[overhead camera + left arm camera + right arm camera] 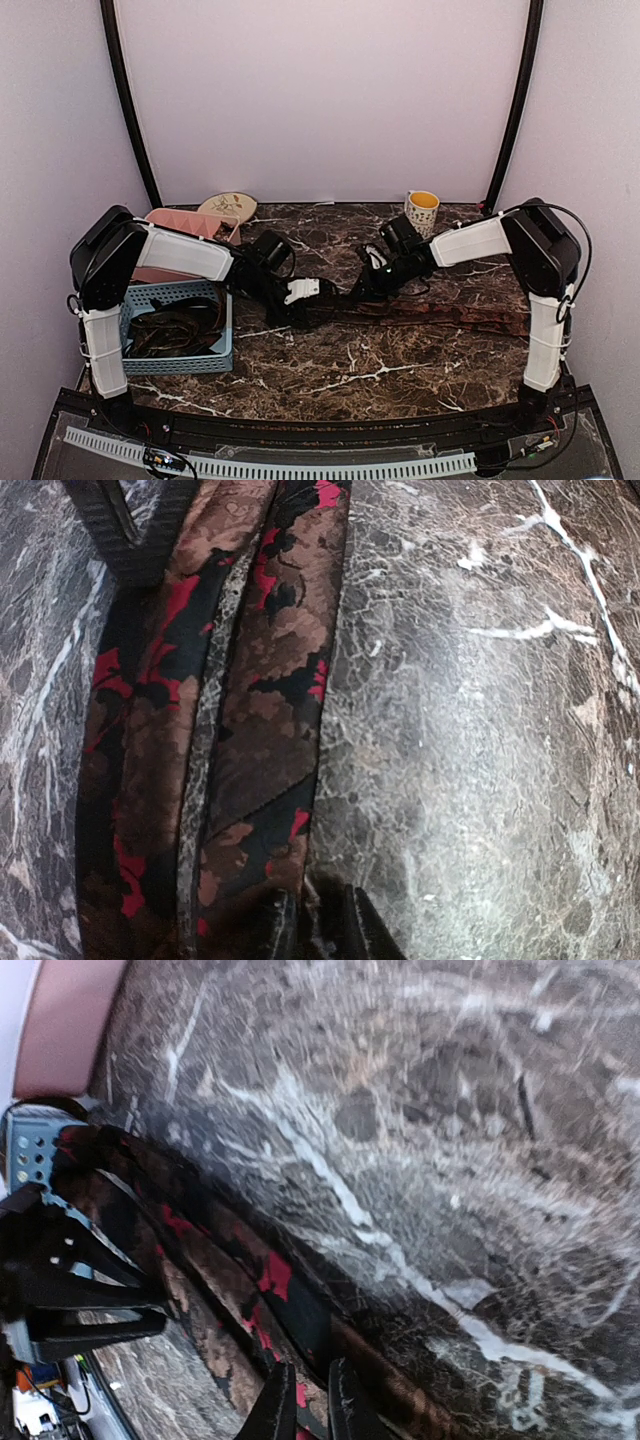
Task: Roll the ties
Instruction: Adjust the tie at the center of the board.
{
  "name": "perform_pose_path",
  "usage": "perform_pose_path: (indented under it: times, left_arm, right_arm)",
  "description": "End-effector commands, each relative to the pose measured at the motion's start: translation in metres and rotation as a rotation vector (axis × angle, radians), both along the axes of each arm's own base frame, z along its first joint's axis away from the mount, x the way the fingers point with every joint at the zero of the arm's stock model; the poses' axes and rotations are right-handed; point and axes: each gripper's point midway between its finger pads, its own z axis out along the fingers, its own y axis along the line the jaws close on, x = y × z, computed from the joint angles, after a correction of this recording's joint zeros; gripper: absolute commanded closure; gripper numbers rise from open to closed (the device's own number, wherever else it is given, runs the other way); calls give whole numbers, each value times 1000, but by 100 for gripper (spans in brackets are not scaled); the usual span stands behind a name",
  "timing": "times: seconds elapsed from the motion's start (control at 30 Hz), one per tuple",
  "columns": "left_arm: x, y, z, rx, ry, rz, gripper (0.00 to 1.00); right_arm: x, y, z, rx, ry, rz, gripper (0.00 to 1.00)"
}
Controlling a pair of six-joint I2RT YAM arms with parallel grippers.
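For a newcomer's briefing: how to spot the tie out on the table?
On the dark marble table, look right of the blue basket. The tie lies flat at the middle, stretching rightward. Unlike the ties heaped in the basket, it lies alone, brown with red and black patches.

Front of bench: bare marble (380, 375) runs from the basket to the right arm's base, open to either tool.
Left edge: the blue basket (178, 363) has raised walls that bar a low sweep.
Back left: a pink tray (185, 225) and a plate (228, 207) crowd the corner.
Back right: a mug (422, 210) stands just behind the right forearm.
Centre: the left tool (318, 925) and right tool (308, 1415) sit close together, with little room between them.
Right of centre: the tie (460, 315) lies flat and low, passable from above.
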Motion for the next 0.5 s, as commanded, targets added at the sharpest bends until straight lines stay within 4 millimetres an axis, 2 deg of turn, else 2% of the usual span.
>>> perform_pose_path:
  times: [0.0,0.1,0.17,0.37,0.47]
  left_arm:
    - [1,-6,30,-72,-43,7,81]
    - [8,-8,44,-114,-106,23,70]
    - [12,-9,43,-116,-111,34,67]
    - [18,-14,14,-43,-46,25,55]
    - [14,-15,7,-35,-9,14,58]
  right_arm:
    - [-7,2,-13,-42,-9,37,89]
    - [-12,-3,-24,-68,7,37,90]
    - [-15,-5,-29,-79,14,40,91]
    - [-18,-8,-34,-89,24,43,93]
    - [-19,-8,-34,-87,28,47,94]
